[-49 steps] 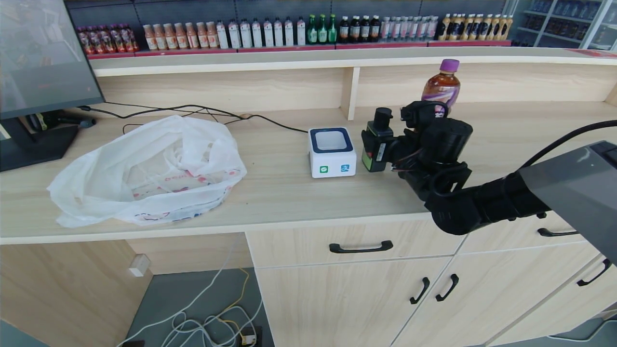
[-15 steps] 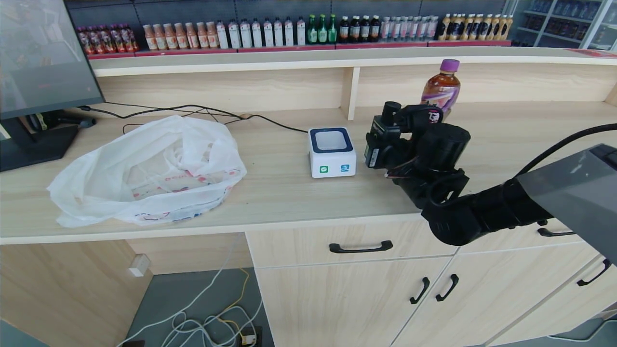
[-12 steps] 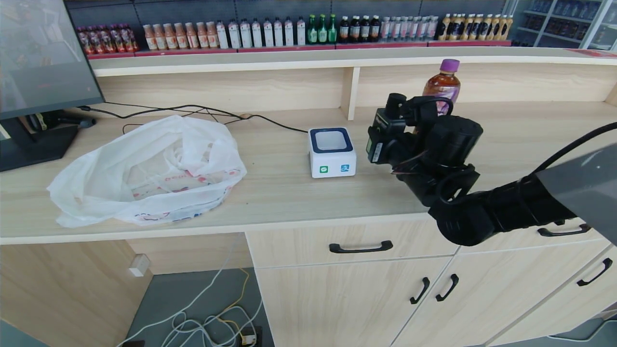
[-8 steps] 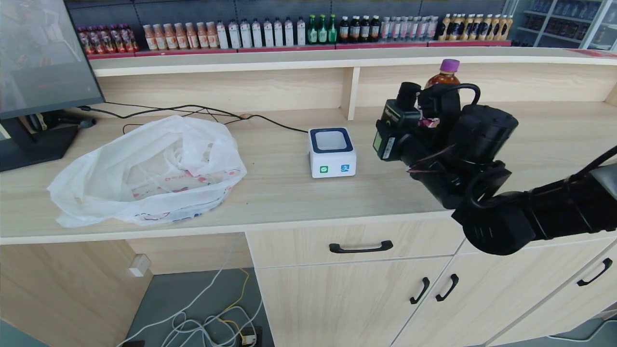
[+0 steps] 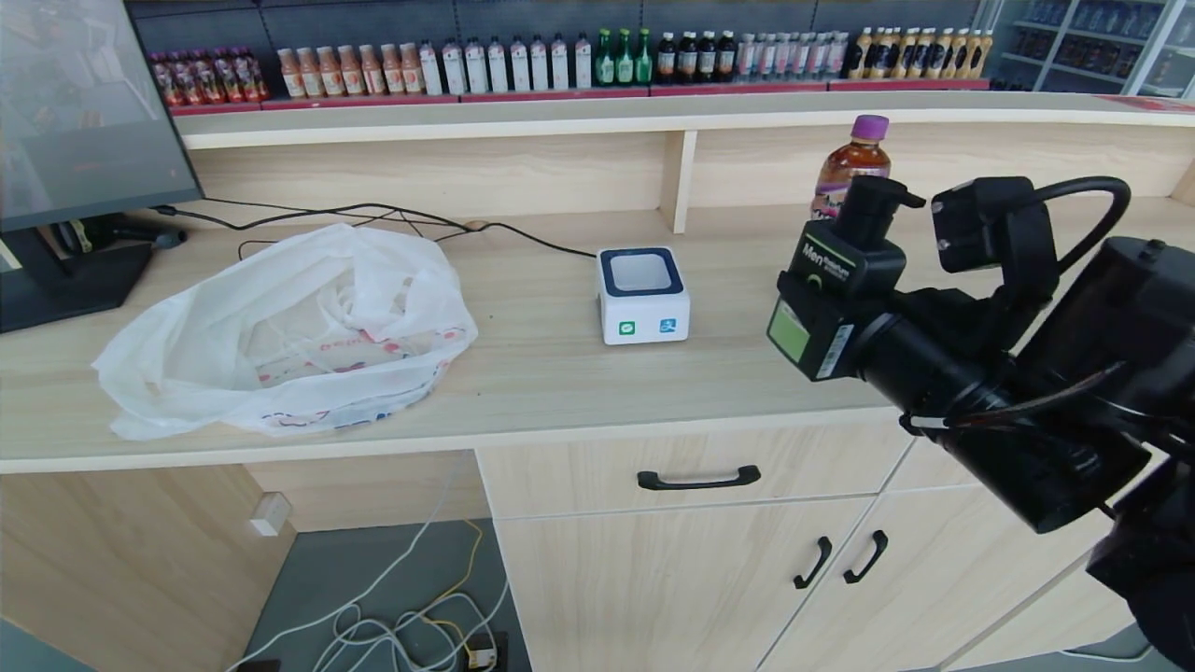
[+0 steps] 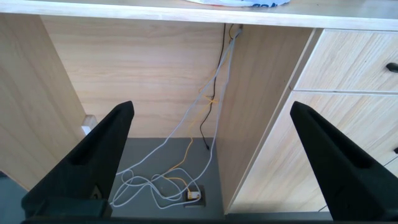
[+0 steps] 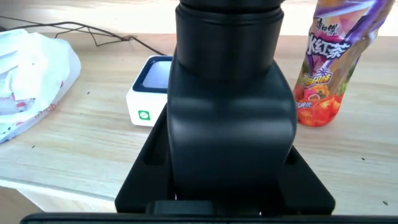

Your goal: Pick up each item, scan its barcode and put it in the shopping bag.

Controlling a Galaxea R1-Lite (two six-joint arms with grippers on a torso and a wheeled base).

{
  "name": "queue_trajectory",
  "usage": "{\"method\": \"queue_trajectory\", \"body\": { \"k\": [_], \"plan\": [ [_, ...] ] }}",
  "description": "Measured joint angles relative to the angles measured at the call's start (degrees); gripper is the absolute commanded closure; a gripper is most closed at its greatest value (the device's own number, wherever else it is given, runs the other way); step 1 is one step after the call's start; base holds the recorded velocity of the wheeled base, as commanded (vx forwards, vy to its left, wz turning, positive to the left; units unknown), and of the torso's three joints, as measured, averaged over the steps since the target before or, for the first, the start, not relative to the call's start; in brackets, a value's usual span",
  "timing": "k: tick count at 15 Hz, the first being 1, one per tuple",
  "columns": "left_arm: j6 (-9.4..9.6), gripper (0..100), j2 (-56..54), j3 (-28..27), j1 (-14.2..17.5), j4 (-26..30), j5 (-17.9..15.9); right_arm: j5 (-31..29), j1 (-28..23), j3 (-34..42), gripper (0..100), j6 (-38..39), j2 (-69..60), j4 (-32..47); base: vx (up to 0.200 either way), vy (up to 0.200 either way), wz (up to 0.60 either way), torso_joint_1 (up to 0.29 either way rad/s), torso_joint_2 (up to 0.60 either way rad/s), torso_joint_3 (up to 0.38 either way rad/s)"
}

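- Since the earlier frames, the right gripper (image 5: 878,322) is lifting the pump bottle (image 5: 826,280) away from the scanner (image 5: 642,294). It is going from just right of the scanner to the right middle of the frame, nearer the camera.
- Its jaws are clamping the black pump bottle by the body. The bottle is hanging in the air off the counter (image 5: 541,373), pump end up and green label facing lower left.
- Left gripper (image 6: 211,162) is hanging in front of the counter edge, above its height, jaws spreading wide and gripping nothing, with cables (image 6: 165,186) lying on the floor beyond it.
- Scanner is sitting at frame centre, window facing up.
- Tea bottle (image 5: 854,163) is standing upright at upper right, behind the pump bottle.
- Bag (image 5: 280,327) is lying open at centre left on the counter.
- Monitor (image 5: 84,103) is standing at upper left.
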Motion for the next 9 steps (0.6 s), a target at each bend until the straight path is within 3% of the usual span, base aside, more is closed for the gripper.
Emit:
{"method": "queue_trajectory", "body": {
  "k": [2,6,9],
  "plan": [
    [0.0,0,0.0,0.0,-0.04,0.0,0.0,-0.48,2.21,5.23,100,-1.37,-3.39,-2.3,0.0,0.0,0.0,0.0,0.0,0.0],
    [0.0,0,0.0,0.0,-0.02,0.0,0.0,-0.69,5.85,15.37,100,-2.79,-7.25,-15.07,0.0,0.0,0.0,0.0,0.0,0.0],
    [0.0,0,0.0,0.0,-0.02,0.0,0.02,-0.72,8.36,17.16,100,-3.25,-8.11,-16.37,0.0,0.0,0.0,0.0,0.0,0.0]
  ]
}}
